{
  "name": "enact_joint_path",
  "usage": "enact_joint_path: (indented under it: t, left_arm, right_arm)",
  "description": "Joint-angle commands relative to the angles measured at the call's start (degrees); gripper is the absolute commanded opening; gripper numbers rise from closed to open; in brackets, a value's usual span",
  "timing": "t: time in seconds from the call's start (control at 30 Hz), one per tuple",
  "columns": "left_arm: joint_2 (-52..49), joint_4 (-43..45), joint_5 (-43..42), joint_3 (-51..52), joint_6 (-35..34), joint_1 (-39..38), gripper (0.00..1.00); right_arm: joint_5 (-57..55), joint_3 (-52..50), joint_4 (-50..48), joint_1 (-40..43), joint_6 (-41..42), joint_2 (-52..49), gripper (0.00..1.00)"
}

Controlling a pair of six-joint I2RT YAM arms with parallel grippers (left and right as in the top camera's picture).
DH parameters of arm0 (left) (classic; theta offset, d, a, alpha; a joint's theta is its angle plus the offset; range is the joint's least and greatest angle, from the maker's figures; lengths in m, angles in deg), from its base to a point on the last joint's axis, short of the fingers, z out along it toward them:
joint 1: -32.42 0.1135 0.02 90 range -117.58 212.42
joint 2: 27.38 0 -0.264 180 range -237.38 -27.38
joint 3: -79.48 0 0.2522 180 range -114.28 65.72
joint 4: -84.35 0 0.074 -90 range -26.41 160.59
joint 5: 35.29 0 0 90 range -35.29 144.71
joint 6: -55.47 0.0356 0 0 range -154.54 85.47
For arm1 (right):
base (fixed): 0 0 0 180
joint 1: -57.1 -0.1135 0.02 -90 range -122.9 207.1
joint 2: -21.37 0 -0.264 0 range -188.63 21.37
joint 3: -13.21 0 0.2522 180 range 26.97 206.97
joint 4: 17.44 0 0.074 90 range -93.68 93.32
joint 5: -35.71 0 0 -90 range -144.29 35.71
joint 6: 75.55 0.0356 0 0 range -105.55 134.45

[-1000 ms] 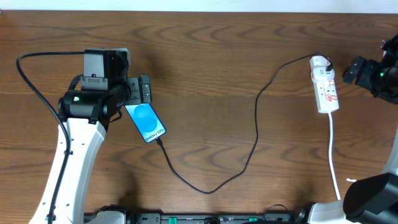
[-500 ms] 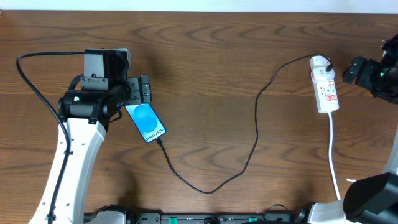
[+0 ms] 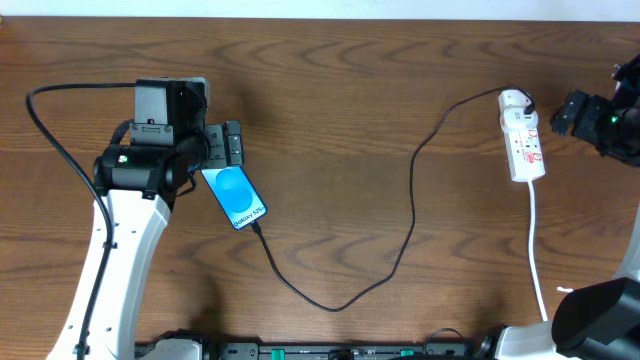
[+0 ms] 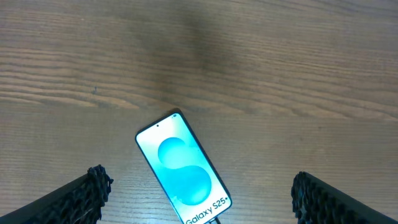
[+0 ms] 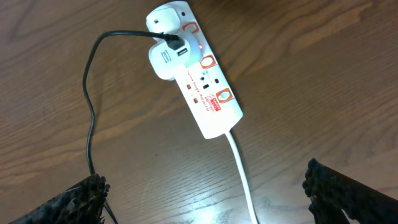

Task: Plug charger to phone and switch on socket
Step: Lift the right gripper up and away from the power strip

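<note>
The phone lies face up on the wooden table, its screen lit blue and white; it also shows in the left wrist view. The black charger cable meets the phone's lower edge, loops across the table and ends in a white adapter seated in the white socket strip. My left gripper is open, hovering over the phone's upper end with the phone below its fingertips. My right gripper is open and empty, just right of the strip.
The strip's white cord runs toward the table's front edge. The left arm's black cable arcs at the far left. A small red light glows on the strip beside the adapter.
</note>
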Motion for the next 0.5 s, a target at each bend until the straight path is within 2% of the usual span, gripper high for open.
enact_joint_path:
  t: [0.0,0.47]
  left_arm:
    - [-0.17,-0.13,0.96,-0.72,0.94,-0.02,0.95]
    - [1.86,0.24,0.96,1.42,0.92,-0.02,0.95]
  right_arm:
    - [0.61,0.98,0.15,0.04,0.79,0.50,0.99]
    - [0.61,0.98,0.15,0.04,0.79,0.50,0.99]
